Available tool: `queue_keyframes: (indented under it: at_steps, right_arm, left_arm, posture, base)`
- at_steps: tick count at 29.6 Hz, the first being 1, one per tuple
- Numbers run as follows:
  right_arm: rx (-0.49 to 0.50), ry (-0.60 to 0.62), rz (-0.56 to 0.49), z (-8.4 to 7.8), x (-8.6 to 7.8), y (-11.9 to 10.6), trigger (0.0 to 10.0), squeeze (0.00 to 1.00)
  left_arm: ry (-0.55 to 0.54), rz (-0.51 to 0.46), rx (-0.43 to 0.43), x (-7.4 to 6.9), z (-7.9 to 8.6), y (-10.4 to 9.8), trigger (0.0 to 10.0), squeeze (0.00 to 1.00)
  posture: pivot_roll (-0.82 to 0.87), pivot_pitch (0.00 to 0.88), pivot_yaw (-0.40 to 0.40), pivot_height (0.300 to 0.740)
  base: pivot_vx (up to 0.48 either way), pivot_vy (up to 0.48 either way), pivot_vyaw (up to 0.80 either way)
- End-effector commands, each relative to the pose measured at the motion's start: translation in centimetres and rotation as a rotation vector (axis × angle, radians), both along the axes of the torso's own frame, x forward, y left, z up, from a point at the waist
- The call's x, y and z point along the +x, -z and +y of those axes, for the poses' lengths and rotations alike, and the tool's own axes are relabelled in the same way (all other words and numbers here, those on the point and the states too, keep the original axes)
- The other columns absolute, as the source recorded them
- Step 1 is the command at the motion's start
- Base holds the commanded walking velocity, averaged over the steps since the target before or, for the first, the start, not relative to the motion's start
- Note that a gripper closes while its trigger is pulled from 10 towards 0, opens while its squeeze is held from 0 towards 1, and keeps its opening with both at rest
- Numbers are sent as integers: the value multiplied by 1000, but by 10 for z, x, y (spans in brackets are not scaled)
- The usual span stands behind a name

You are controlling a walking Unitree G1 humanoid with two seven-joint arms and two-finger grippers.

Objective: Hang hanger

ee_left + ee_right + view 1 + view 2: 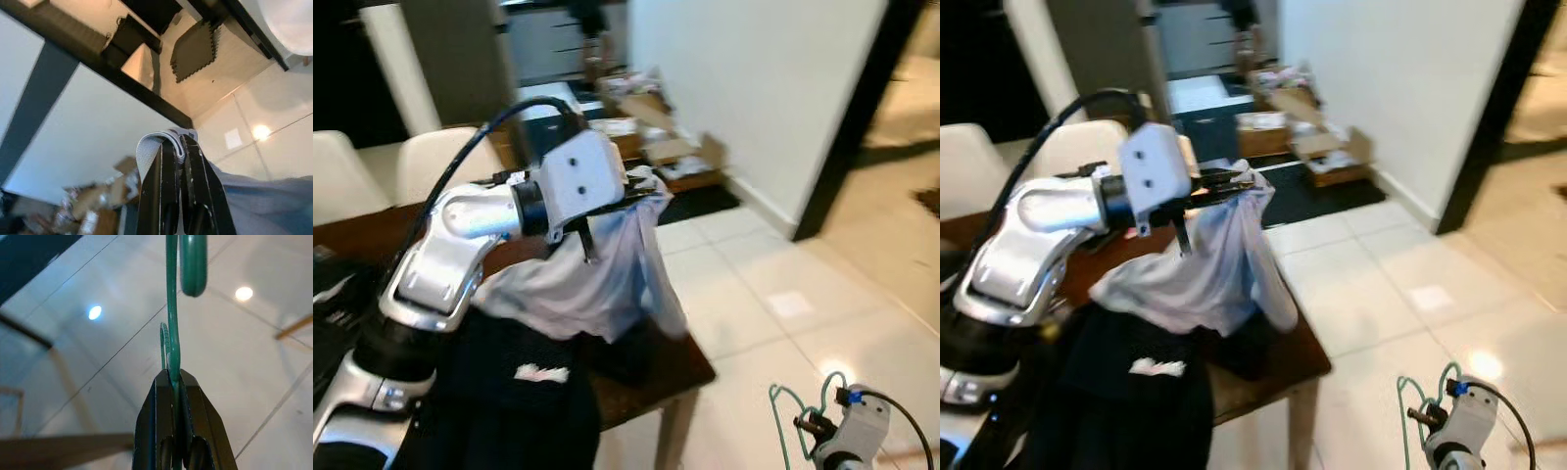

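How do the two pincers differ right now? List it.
The left pincer is raised over the table, clamped on the pale shirt; the right pincer hangs low over the floor, clamped on the green hanger. Soft cloth versus thin wire. Both are shut.

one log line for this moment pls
left gripper: shut on pale shirt, lifted above table | right gripper: shut on green hanger, low over floor | hanger not yet in shirt

Open tiled floor [783,294] right of the table [690,367]; cardboard boxes [671,147] crowd the wall.
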State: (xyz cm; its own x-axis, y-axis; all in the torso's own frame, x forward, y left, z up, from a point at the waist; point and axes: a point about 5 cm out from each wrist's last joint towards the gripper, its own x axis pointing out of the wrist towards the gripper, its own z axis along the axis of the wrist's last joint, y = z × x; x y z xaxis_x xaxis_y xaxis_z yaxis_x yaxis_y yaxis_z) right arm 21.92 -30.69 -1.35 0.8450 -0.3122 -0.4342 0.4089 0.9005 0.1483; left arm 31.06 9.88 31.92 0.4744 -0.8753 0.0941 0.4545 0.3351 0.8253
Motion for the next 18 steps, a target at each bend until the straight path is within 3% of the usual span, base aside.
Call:
queue_keyframes:
  at_steps: [1,2,3,5,7,9,11,14,15,17,18]
  right_arm:
    - [18,2,-33,1,7,-5,10000,0]
    - [11,-18,-112,-2,24,-22,10000,0]
    - [11,-18,-112,-2,24,-22,10000,0]
    - [10,-47,-193,0,41,-39,10000,0]
    - [7,-68,-225,2,49,-47,10000,0]
    - [-12,-135,-291,13,67,-65,10000,0]
    - [-19,-161,-315,17,73,-71,10000,0]
    - [-86,-258,-349,36,93,-92,10000,0]
    - [-86,-258,-349,36,93,-92,10000,0]
    - [-124,-306,-364,46,102,-103,10000,0]
    - [-124,-306,-364,46,102,-103,10000,0]
  left_arm:
    - [-33,-41,29,4,2,-2,10000,0]
    - [-43,-83,-42,9,-6,-13,10000,0]
    - [-43,-83,-42,9,-6,-13,10000,0]
    - [-18,-85,-103,9,-19,-15,10000,0]
    - [-5,-73,-119,9,-25,-12,10000,0]
    - [16,13,-193,9,-43,3,10000,0]
    - [21,49,-226,9,-49,10,10000,0]
    - [-2,251,-403,6,-72,40,10000,0]
    - [-2,251,-403,6,-72,40,10000,0]
    - [-25,384,-503,6,-78,56,10000,0]
    - [-25,384,-503,6,-78,56,10000,0]
  posture:
    - [-2,0,52,740]
    - [-4,0,53,740]
    - [-4,0,53,740]
    - [-6,0,56,740]
    - [-9,0,56,740]
    - [-12,0,51,740]
    - [-11,0,50,740]
    - [-13,0,44,740]
    - [-13,0,44,740]
    - [-11,0,35,740]
    - [-11,0,35,740]
  base:
    - [0,0,-800]
    - [0,0,-800]
    - [0,0,-800]
    - [0,0,-800]
    - [0,0,-800]
    - [0,0,-800]
    - [0,0,-800]
    - [0,0,-800]
    - [0,0,-800]
    - [0,0,-800]
    - [0,0,-800]
